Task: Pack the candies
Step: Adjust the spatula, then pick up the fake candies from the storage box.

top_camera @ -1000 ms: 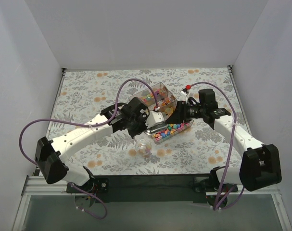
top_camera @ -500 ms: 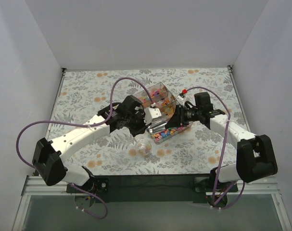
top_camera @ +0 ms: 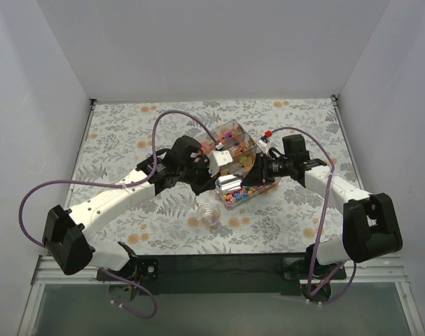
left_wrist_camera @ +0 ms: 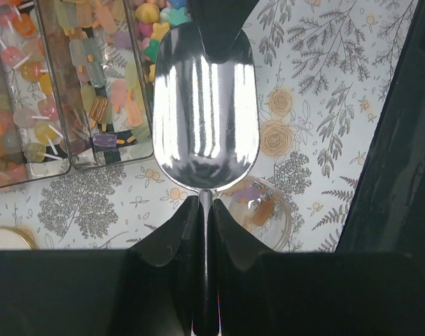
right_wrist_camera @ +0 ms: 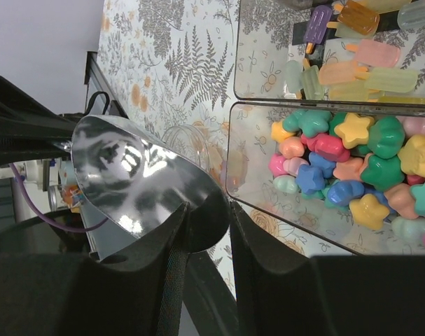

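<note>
**Scoop held at both ends beside the candy box.** A fern-and-rose printed tablecloth [top_camera: 121,133] covers the table between plain white walls [top_camera: 198,49]. The candies [right_wrist_camera: 352,161] here are star-shaped pieces in pink, blue, green and yellow. They fill the near compartment of a clear compartment box [top_camera: 246,138], and popsicle-shaped ones lie in the middle compartment, and round lollipops in the far one.

At the box's near side hangs a metal scoop [left_wrist_camera: 206,105] with a bright, empty bowl. Its long axis runs from one gripper to the other, with the handle pointing away from the box's star compartment and the open lip pointing toward it.

The left gripper [left_wrist_camera: 204,206], coming in from the box's left, is clamped tight on the thin handle. The right gripper [right_wrist_camera: 208,217], reaching in from the box's right, has its fingers narrowed onto the front lip of the bowl. The scoop is therefore pinched at both ends.

A small plastic cup [top_camera: 209,213] stands on the cloth just off the box's near side, below the joint of handle and bowl. It holds only a few pieces.

The stars lie just past the scoop's lip, on the right gripper's side, so that arm is the nearer one. Its fingers, however, sit on the very edge that would have to dig in. Judging from this, the next move depends on freeing the lip. The left arm could then drive the bowl along its own axis into the star compartment and carry the load back to the cup.
</note>
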`<state>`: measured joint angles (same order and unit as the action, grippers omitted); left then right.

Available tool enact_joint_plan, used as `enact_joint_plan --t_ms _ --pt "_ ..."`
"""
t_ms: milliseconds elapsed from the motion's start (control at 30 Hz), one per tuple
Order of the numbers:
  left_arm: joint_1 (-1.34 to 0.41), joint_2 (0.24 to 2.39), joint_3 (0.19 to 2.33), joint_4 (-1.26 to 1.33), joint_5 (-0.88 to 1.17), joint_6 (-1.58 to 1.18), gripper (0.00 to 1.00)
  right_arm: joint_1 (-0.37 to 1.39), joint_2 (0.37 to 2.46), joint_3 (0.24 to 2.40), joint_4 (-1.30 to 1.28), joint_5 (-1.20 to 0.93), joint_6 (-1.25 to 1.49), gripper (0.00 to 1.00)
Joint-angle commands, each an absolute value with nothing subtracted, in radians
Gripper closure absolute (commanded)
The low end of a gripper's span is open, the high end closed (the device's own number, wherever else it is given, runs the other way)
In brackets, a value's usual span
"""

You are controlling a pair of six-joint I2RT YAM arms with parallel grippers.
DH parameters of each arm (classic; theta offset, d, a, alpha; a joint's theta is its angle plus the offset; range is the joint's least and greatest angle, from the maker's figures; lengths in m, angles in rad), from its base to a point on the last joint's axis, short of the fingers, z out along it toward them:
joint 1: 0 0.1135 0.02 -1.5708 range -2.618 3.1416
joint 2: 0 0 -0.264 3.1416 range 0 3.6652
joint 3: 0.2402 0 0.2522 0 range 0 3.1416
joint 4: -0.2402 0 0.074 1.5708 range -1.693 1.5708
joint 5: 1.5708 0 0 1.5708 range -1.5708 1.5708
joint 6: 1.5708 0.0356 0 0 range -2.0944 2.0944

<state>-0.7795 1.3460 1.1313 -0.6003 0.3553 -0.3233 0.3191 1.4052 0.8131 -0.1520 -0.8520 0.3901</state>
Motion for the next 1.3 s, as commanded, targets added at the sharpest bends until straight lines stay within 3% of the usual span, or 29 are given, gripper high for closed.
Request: enact_joint_plan --t_ms 0,167,367,600,700,900,1267 --pt "-0.765 1.295 1.127 -0.488 0.385 -0.341 1.00 0.321 1.417 0.815 -0.140 -0.871 0.390 0.65" --pt "-0.758 1.312 1.135 -0.460 0.368 -0.350 1.00 0.322 1.422 0.828 -0.143 -0.864 0.390 0.65" --pt "-0.727 1.350 1.192 -0.529 0.318 -0.302 1.00 0.307 1.420 0.922 -0.207 -0.798 0.331 0.57" --pt "-0.698 1.446 1.331 -0.721 0.221 -0.200 1.00 0.236 1.465 1.147 -0.425 -0.470 0.163 0.45" --pt "-0.696 1.521 1.429 -0.808 0.187 -0.161 1.00 0.236 1.509 1.212 -0.453 -0.298 0.140 0.45" --pt "-0.696 1.684 1.603 -0.948 0.213 -0.130 1.00 0.235 1.641 1.266 -0.443 -0.163 0.097 0.45" --pt "-0.698 1.888 1.819 -1.089 0.143 -0.132 1.00 0.245 1.764 1.295 -0.336 -0.138 -0.038 0.55"
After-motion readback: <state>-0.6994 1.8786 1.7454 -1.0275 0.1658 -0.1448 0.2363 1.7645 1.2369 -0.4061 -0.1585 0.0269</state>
